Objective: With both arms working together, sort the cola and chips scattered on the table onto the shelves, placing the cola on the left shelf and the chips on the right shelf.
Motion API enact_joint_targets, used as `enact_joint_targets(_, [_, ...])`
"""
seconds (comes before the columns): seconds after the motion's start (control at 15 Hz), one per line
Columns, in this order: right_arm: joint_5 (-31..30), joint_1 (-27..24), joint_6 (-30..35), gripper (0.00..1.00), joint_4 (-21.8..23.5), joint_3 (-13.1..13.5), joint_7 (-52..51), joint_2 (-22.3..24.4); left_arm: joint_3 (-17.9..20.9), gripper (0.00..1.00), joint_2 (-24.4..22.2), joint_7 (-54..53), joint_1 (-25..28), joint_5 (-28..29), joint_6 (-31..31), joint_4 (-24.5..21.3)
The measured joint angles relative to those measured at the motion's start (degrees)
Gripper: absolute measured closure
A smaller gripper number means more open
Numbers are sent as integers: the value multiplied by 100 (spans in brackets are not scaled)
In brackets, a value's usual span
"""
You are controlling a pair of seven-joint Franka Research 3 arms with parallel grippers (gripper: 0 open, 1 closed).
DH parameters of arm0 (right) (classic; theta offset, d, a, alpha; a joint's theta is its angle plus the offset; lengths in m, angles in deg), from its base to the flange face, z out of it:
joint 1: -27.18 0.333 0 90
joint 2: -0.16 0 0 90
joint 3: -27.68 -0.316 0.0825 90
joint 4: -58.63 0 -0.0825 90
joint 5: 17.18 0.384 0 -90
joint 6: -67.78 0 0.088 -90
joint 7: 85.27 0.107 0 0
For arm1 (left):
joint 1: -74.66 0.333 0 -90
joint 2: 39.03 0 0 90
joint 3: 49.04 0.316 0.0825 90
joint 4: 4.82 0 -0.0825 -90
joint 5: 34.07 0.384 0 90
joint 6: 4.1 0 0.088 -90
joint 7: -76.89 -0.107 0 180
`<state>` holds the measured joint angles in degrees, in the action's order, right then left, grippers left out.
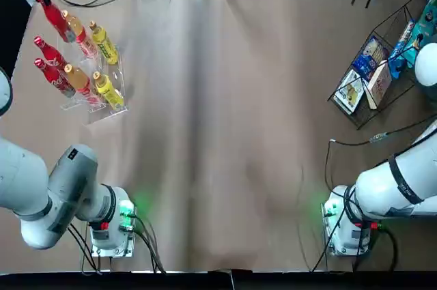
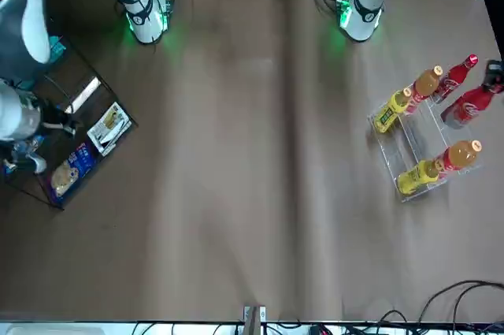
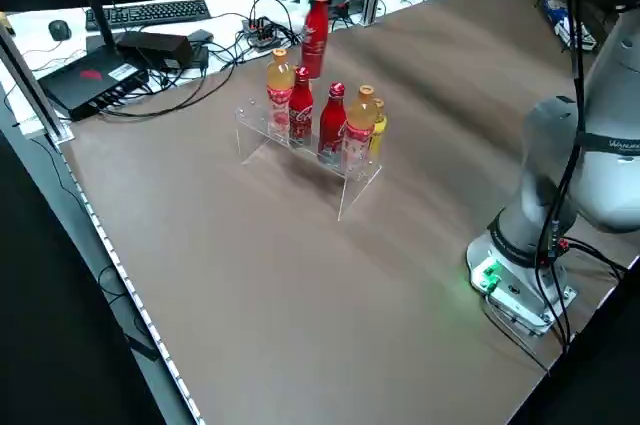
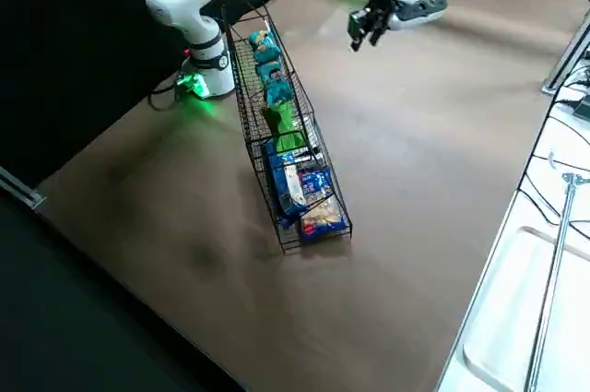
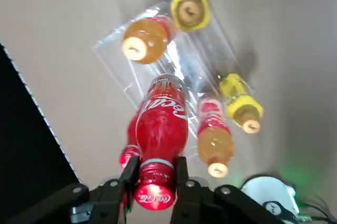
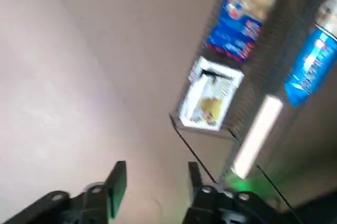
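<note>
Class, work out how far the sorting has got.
Two colas already stand in the clear rack, and chips lie in the wire rack. The left gripper holds the third cola above the rack, still unplaced. The right gripper is empty.

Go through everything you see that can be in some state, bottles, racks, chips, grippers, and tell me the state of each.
left gripper: shut on a cola, near the clear rack
held cola: capped, upright, above the table
two other colas: capped, standing in the clear rack
clear rack: standing, partly filled
green chips bag: in the black rack
black wire rack: loaded
right gripper: open, empty, near the black rack
</note>
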<state>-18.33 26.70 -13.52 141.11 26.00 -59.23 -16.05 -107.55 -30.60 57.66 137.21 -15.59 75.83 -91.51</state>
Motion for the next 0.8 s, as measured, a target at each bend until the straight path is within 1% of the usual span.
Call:
enact_joint_targets(0.13, [0, 129, -335, 42, 0, -10, 6, -97, 114, 68, 131, -114, 2, 207, 59, 87])
enact_joint_targets(0.27, [1, 247, -423, 28, -3, -12, 17, -111, 242, 68, 172, -222, 3, 322, 67, 108])
enact_joint_targets(0.47, [5, 274, -456, 1, -23, -12, -34, -103, 502, 68, 173, -307, 5, 346, 67, 119])
enact_joint_targets(0.6, [48, 276, -487, 0, -34, -18, -204, -90, 608, 68, 201, -328, 8, 346, 108, 118])
enact_joint_targets(0.8, [124, 277, -514, 0, -79, -19, -1148, -22, 643, 68, 411, -312, 9, 345, 386, 107])
